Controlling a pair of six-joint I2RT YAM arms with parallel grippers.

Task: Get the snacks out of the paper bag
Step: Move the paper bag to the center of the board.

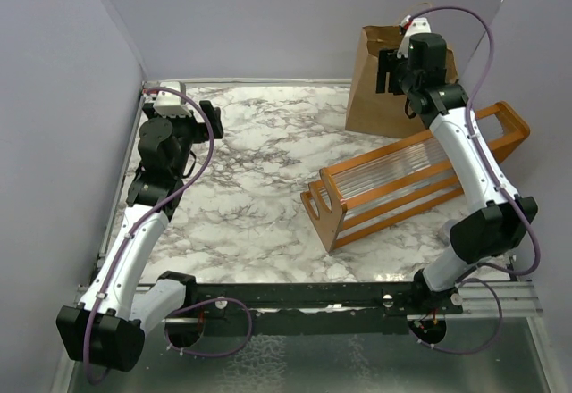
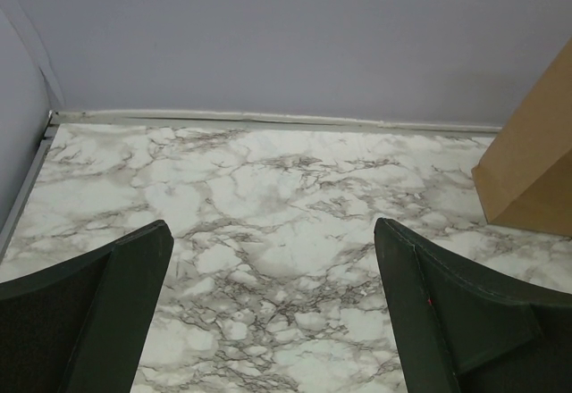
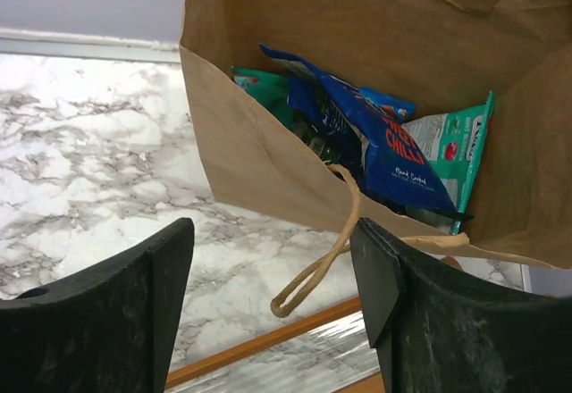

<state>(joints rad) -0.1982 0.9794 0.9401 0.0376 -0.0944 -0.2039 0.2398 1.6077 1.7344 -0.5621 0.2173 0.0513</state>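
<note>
**A:** How far along is it?

**B:** Barely begun, I'd say. The snacks (image 3: 384,143) all lie inside the bag (image 3: 250,152), a blue packet on top and teal ones beside and under it. None shows on the tabletop (image 1: 250,188).

**A:** Where's the bag?

**B:** Upright in the far right corner, behind the rack (image 1: 411,179), mouth open.

**A:** And the right fingers (image 3: 420,321)?

**B:** Above the bag's near rim, apart, gripping nothing. A handle (image 3: 313,272) droops over the rim between them in the wrist view, but it isn't pinched.

**A:** The left fingers (image 2: 447,313)?

**B:** Spread wide and empty over bare tabletop at the far left, well apart from the bag.

**A:** So what's left?

**B:** Everything, by my reading: reach in, take a packet, set it out, and repeat for each one. How many lie underneath, I can't tell.
</note>
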